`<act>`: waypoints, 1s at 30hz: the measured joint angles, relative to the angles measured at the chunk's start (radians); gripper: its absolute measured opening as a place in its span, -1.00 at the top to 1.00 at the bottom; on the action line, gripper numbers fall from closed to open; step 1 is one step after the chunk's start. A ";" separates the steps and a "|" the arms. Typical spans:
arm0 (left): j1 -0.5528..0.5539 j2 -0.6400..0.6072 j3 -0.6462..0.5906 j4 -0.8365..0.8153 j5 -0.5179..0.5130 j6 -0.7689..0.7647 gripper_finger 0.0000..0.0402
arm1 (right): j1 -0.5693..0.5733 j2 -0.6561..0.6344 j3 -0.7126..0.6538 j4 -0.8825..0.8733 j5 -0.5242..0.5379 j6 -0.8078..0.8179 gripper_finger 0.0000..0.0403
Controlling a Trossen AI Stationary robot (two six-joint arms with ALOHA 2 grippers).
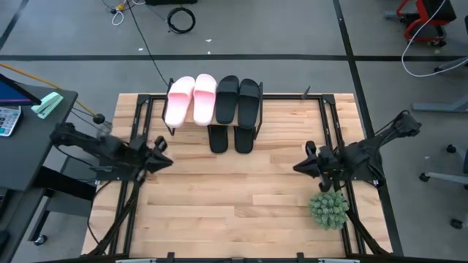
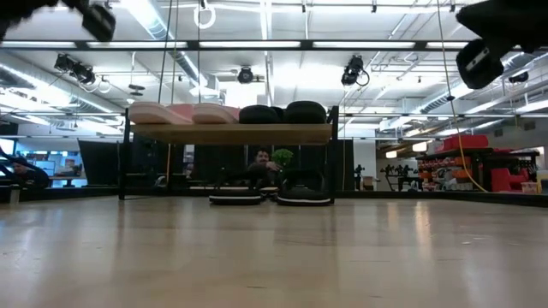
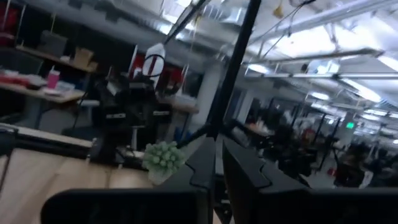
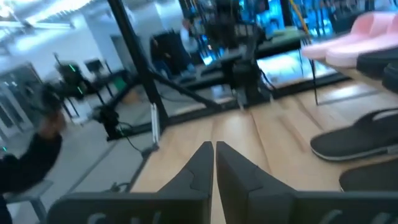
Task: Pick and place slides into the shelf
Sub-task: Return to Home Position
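Observation:
The shelf (image 1: 292,96) stands at the table's far edge. On its top board lie two pale pink slides (image 1: 187,99) and two black slides (image 1: 238,99), side by side. Two thin black flip-flops (image 1: 231,137) rest flat under it, their front ends sticking out toward the near edge (image 2: 269,197). My left gripper (image 1: 170,161) hovers shut over the table's left side. My right gripper (image 1: 296,167) hovers shut over the right side, pointing left; its wrist view shows the flip-flops (image 4: 354,143) and pink slides (image 4: 367,37). Neither gripper holds anything.
A small green potted plant (image 1: 328,210) stands near the table's right near corner, just beside my right arm, and it shows in the left wrist view (image 3: 163,158). Bare wooden tabletop (image 1: 234,197) lies between the two grippers. A person (image 2: 259,162) sits beyond the shelf.

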 joint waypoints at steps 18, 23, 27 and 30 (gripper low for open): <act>0.012 -0.026 -0.192 0.242 -0.010 0.006 0.83 | -0.001 -0.353 -0.048 -0.281 0.064 -0.059 0.88; 0.012 -0.070 -0.192 0.315 -0.010 0.005 0.81 | -0.001 -0.353 -0.048 -0.266 0.074 -0.027 0.88; 0.012 -0.137 -0.190 0.283 -0.010 0.011 0.83 | -0.001 -0.353 -0.048 -0.268 0.051 0.017 0.88; 0.012 -0.175 -0.191 0.217 -0.010 0.013 0.85 | -0.001 -0.353 -0.048 -0.276 0.064 -0.021 0.88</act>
